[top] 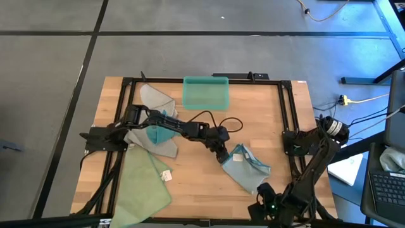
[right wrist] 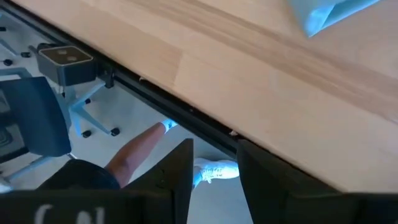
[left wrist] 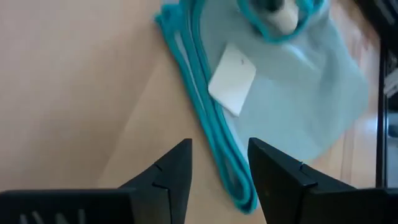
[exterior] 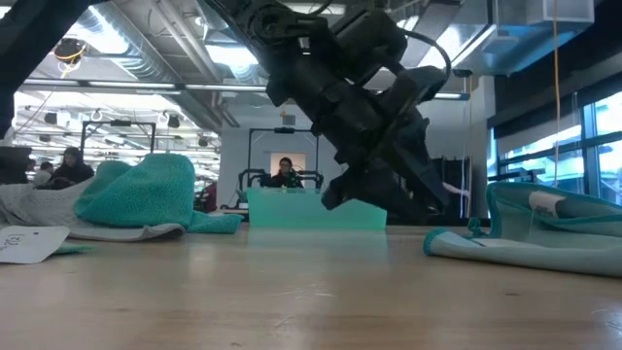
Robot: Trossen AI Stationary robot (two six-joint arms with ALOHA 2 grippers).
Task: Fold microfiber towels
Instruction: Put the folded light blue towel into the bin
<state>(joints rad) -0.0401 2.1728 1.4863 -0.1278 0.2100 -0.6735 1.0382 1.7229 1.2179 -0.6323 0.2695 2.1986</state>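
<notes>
At the lower left of the overhead picture a pale green towel (top: 144,183) lies flat on the worktop (top: 196,164), with a grey and teal heap of towels (top: 155,130) bunched just above it. A teal bin (top: 205,92) sits at top centre. The left pincer (top: 221,154) reaches to mid-frame, fingers parted with nothing between them, over the teal-edged hem of a pale blue-green towel (top: 248,166). At lower right the right pincer (right wrist: 214,163) hangs just inside the worktop's edge, narrowly parted, empty.

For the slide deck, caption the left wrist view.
Left gripper hovers with open jaws over the teal-edged pale blue-green towel, its white tag showing.
</notes>
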